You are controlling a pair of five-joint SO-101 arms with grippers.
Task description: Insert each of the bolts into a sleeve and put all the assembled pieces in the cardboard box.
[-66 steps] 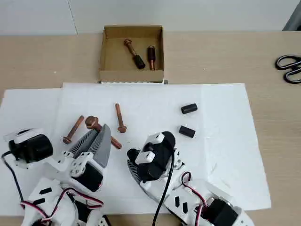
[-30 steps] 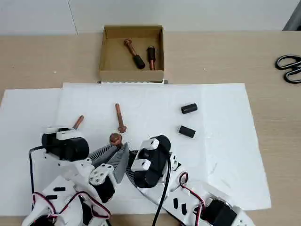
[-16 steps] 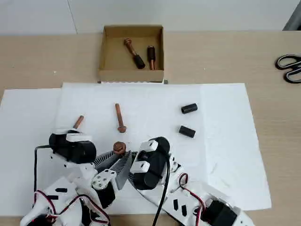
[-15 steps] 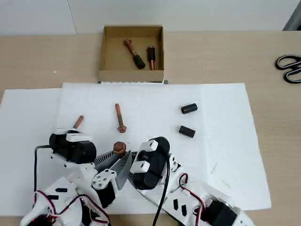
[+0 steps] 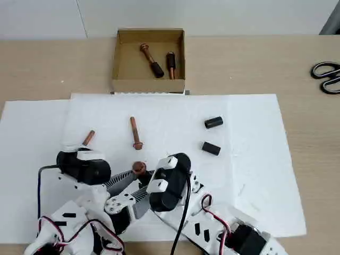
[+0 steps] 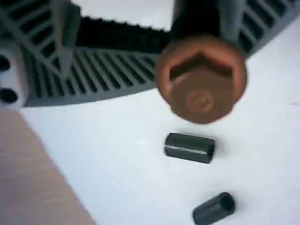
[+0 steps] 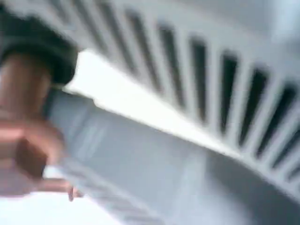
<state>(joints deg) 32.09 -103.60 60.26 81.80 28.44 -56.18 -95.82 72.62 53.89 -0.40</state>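
Observation:
My left gripper is open around a copper bolt, held above the white paper at the front. The bolt's hex head faces the left wrist camera, with a black sleeve right behind it. My right gripper sits tight against the left one and is shut on that sleeve, next to the bolt's shank. Two loose bolts and two loose sleeves lie on the paper. The cardboard box at the back holds two assembled pieces.
A white paper sheet covers the front of the wooden table. Scissors lie at the far right edge. Both arms crowd the front left, with wires trailing behind them.
My left gripper took a bolt off the paper, lifted it and carried it right to the right gripper. The bolt head now sits against the right gripper.

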